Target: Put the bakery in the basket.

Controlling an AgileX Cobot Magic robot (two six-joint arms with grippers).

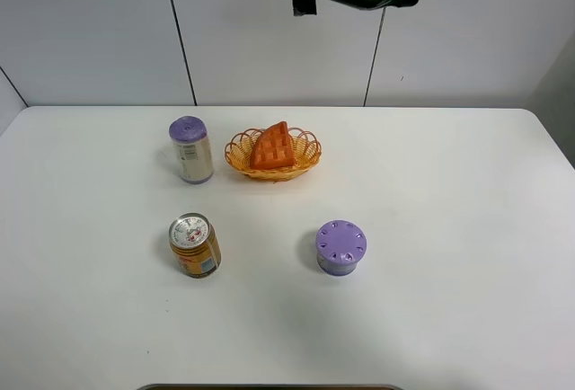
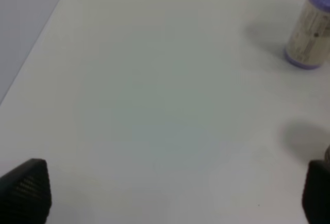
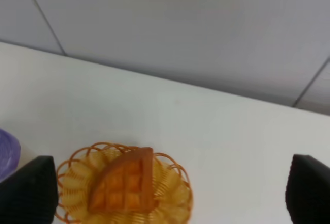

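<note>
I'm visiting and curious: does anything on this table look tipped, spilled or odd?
Nothing stands out. The waffle slice lies inside the basket; the purple-topped can, the orange can and the purple-lidded jar stand upright; nothing spilled.

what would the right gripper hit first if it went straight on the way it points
Likely the waffle slice lying in the basket, framed by the open right gripper; depth is unclear, so not certain.

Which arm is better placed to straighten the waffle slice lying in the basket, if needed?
Probably right. Its open fingers frame the waffle slice and basket; the left arm's camera shows mostly table and a purple-capped can.
</note>
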